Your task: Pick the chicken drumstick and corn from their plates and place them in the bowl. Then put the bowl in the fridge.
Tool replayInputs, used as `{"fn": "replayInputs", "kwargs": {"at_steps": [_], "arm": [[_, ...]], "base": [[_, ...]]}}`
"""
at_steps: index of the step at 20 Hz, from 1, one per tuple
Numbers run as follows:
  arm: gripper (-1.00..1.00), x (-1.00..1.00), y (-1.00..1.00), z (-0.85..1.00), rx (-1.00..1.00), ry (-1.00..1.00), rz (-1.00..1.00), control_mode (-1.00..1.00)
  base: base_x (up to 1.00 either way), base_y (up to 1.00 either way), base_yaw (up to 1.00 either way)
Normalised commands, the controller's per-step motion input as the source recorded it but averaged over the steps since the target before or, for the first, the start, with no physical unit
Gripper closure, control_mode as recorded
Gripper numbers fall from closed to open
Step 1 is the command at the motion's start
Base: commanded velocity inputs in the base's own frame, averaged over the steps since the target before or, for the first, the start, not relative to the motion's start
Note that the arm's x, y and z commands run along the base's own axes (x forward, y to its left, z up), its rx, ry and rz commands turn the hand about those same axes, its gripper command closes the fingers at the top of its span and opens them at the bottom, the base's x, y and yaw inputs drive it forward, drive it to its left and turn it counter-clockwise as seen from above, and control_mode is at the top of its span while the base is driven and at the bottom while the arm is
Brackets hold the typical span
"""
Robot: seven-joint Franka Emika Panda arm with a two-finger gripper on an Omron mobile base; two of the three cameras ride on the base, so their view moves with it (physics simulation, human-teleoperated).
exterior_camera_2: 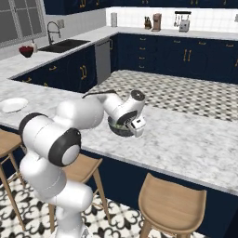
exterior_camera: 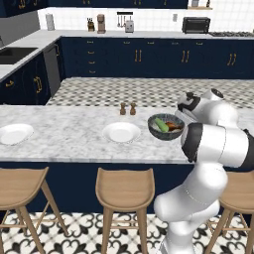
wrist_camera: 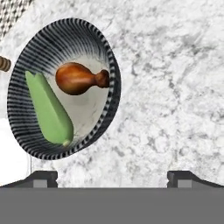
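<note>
Left base view: the bowl (exterior_camera: pixel 166 127) sits on the marble counter (exterior_camera: pixel 74 139), right of centre in the frame. The corn (exterior_camera: pixel 161 124) and the chicken drumstick (exterior_camera: pixel 173 125) lie side by side inside it, so the loading step appears complete. Two plates (exterior_camera: pixel 121 132), one at centre and one at the left edge (exterior_camera: pixel 15 133), stand bare on the same counter. The arm rises from the lower right and bends over the bowl's right side, which suggests positioning to pick the bowl up.

Right base view: the gripper (exterior_camera_2: pixel 138 124) hangs at the frame's centre, directly in front of the bowl (exterior_camera_2: pixel 119 129) and partly covering it. One plate (exterior_camera_2: pixel 12 105) lies at the far left edge. A sink (exterior_camera_2: pixel 62 45) occupies the upper left.

Hand view: the bowl (wrist_camera: pixel 61 87) fills the upper left, holding the green corn (wrist_camera: pixel 49 109) on its left and the brown drumstick (wrist_camera: pixel 78 78) at its upper centre. The two fingertips (wrist_camera: pixel 41 178) stand wide apart at the bottom, released and holding nothing. Bare counter lies between them, and the bowl's rim is above and to the left, so the hand is probably not yet aligned for a rim grasp.
</note>
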Motion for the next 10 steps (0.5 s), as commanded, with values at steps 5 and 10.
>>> {"fn": "replayInputs", "kwargs": {"at_steps": [5,10], "arm": [[-1.0,0.15,-0.01,-0.17,0.02,0.2,-0.06,-1.0],[-1.0,0.22,0.01,-0.55,0.0,-0.01,0.0,-1.0]], "base": [[0.0,0.0,0.0],[0.0,0.0,0.0]]}}
